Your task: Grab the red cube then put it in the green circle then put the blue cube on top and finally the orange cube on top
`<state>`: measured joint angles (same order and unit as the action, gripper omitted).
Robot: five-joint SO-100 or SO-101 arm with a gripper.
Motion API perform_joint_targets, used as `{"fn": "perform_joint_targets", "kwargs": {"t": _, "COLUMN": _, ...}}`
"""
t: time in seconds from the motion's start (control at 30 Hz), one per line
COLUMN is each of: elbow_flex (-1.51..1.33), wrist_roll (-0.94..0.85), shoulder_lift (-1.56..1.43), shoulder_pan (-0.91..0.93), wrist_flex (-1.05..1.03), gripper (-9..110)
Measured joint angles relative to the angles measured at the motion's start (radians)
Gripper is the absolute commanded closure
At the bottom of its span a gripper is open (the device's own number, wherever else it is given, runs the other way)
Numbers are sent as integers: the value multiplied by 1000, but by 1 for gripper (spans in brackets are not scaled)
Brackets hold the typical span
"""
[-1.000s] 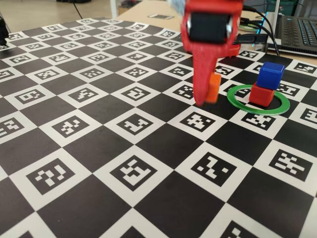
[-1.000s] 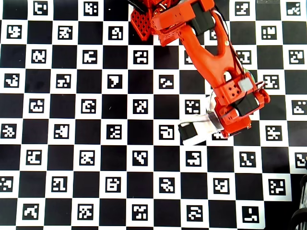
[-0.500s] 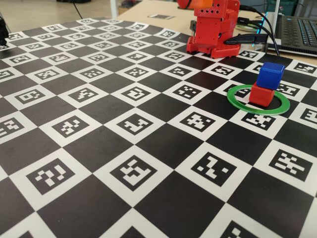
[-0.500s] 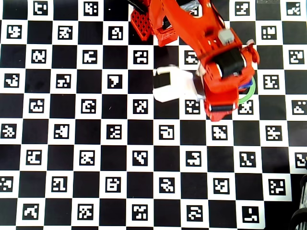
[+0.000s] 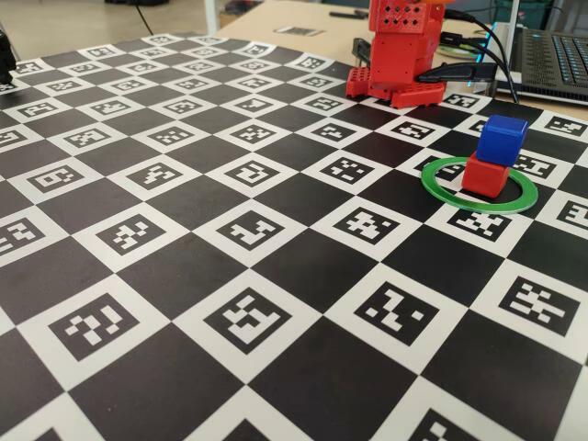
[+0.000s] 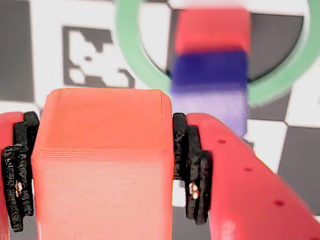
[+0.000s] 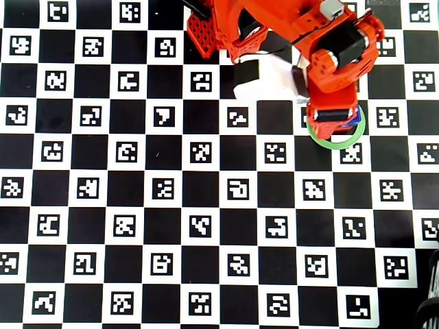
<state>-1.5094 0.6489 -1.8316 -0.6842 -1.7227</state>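
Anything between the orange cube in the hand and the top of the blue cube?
Nothing visible. In the wrist view the hand grips the orange cube; beyond it the blue cube sits on the red cube inside the green circle, top bare.

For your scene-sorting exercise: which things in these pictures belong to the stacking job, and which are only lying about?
Belong to the job:
orange cube, held in the tool
blue cube, on top of the red cube
green circle, around the stack

Just lying about:
laptop at the far table edge
cables beside it
checkerboard mat
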Motion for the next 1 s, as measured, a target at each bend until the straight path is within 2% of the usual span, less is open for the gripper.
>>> {"fn": "perform_joint_targets", "kwargs": {"t": 0.3, "elbow_flex": 0, "wrist_roll": 163, "shoulder_lift": 74, "shoulder_pan": -192, "wrist_flex": 61, "gripper": 96}}
{"fn": "perform_joint_targets", "kwargs": {"t": 0.53, "elbow_flex": 18, "wrist_roll": 189, "shoulder_lift": 210, "shoulder_pan": -202, "wrist_flex": 129, "gripper": 96}}
{"fn": "perform_joint_targets", "kwargs": {"t": 1.0, "elbow_flex": -75, "wrist_roll": 187, "shoulder_lift": 218, "shoulder_pan": -202, "wrist_flex": 236, "gripper": 96}}
